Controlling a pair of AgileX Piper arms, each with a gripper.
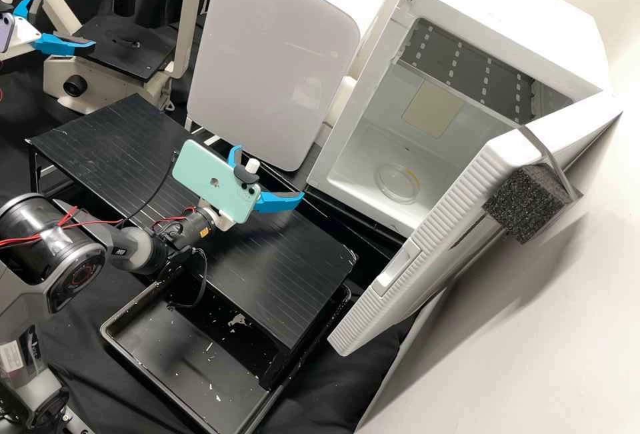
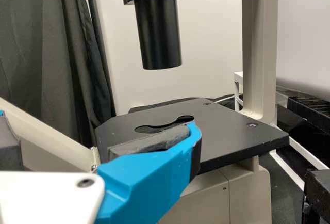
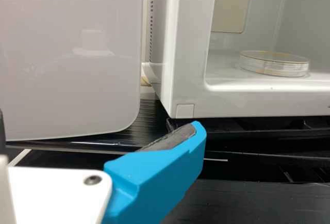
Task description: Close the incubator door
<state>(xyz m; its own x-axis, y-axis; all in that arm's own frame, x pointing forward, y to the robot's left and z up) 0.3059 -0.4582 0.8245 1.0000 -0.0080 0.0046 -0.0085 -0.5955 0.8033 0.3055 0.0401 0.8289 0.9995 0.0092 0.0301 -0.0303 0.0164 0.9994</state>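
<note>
The right pincer (image 1: 270,173) and left pincer (image 1: 67,20) are spread wide, empty. The door (image 1: 443,221) stands open at the incubator's side edge (image 1: 600,67), near the wall (image 1: 547,327). Caution: tight clearance behind it risks a wall strike.

White ribbed incubator door (image 1: 448,229); speckled black foam block (image 1: 523,204); mint-green phone (image 1: 213,171).

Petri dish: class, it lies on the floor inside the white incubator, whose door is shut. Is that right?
Not quite: the door is not shut. The high view shows it swung wide open. The petri dish does lie on the floor inside the white incubator.
</note>
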